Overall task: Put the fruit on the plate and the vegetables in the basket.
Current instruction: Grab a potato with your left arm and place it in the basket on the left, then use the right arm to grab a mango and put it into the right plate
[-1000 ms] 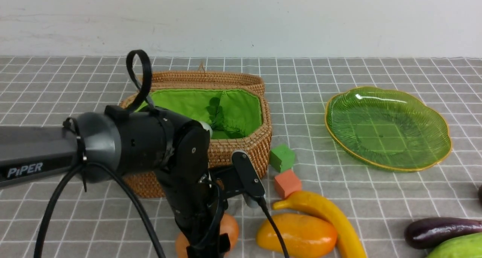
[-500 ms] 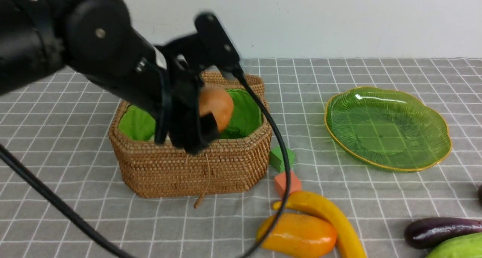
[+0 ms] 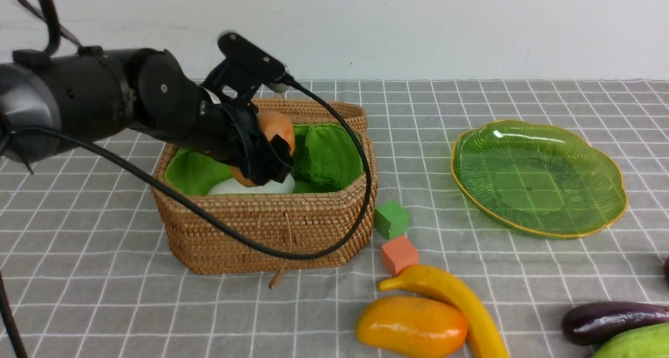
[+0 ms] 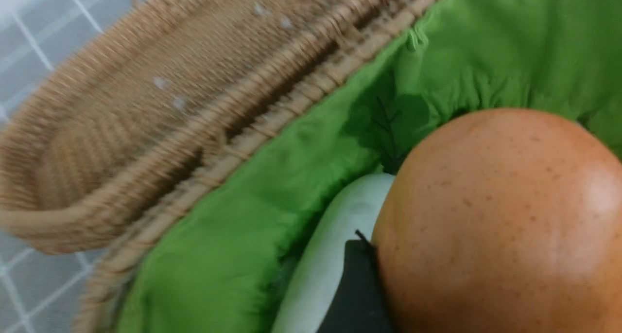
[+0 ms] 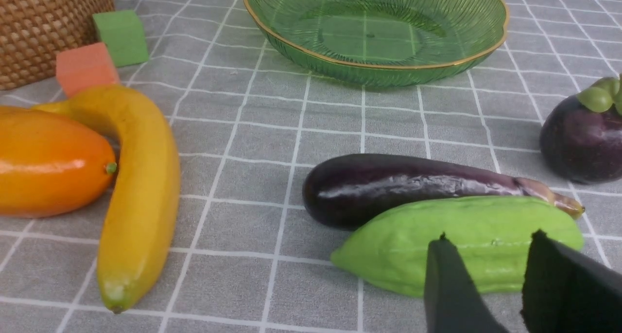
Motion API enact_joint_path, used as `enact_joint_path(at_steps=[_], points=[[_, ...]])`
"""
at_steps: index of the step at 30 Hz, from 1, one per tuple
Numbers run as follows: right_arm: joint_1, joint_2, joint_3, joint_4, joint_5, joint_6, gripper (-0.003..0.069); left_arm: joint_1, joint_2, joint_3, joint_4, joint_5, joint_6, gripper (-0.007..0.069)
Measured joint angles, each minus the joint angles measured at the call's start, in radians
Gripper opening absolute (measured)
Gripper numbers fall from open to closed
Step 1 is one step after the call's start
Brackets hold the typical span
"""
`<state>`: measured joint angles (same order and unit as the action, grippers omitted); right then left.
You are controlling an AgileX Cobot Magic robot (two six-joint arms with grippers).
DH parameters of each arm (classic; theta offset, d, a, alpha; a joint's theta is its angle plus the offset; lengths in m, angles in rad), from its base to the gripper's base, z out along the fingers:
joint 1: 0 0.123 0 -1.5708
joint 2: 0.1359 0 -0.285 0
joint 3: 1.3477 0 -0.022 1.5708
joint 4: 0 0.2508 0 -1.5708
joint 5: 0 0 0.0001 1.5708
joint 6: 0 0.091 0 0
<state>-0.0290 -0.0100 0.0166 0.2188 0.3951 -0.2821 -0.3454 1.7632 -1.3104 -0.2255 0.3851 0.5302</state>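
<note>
My left gripper (image 3: 265, 157) is wide open around the tan-orange potato (image 3: 273, 129) and holds it just above the open wicker basket (image 3: 272, 232). A white radish (image 3: 251, 186) lies on the green lining beneath it. In the left wrist view the potato (image 4: 500, 216) fills the frame beside the radish (image 4: 335, 255). The green plate (image 3: 538, 180) is bare at the right. Banana (image 3: 460, 300) and mango (image 3: 413, 326) lie near the front edge. Eggplant (image 5: 403, 187), cucumber (image 5: 461, 240) and a round purple fruit (image 5: 580, 138) lie by my right gripper (image 5: 490, 236), which is open and holds nothing.
A green foam cube (image 3: 391, 219) and an orange one (image 3: 399, 254) sit between the basket and the banana. The basket's lid (image 3: 292, 107) lies folded back behind it. A black cable hangs from my left arm across the basket's front.
My left arm has carried the potato up from the table's front edge, over the basket's front wall, and now lower toward the lining. Nothing else moved.
</note>
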Motion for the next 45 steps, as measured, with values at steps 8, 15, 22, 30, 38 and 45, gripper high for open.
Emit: enact_joint_path(at_steps=[8,15,22,30,38,45], points=[[0.0,0.0,0.0,0.0,0.0,0.0,0.0242,-0.001,0.01,0.001,-0.017,-0.019,-0.002,0.0594],[0.0,0.0,0.0,0.0,0.0,0.0,0.0242,-0.001,0.0,0.001,-0.02,0.0,-0.002,0.0644],[0.0,0.0,0.0,0.0,0.0,0.0,0.0242,-0.001,-0.098,0.001,-0.02,0.075,0.028,0.0574],[0.0,0.0,0.0,0.0,0.0,0.0,0.0242,-0.001,-0.346,0.001,-0.034,0.407,0.015,0.0404],[0.0,0.0,0.0,0.0,0.0,0.0,0.0242,-0.001,-0.711,0.001,0.043,0.817,-0.14,0.0122],[0.0,0.0,0.0,0.0,0.0,0.0,0.0242,-0.001,-1.023,0.109,0.128,0.85,-0.461,-0.0013]])
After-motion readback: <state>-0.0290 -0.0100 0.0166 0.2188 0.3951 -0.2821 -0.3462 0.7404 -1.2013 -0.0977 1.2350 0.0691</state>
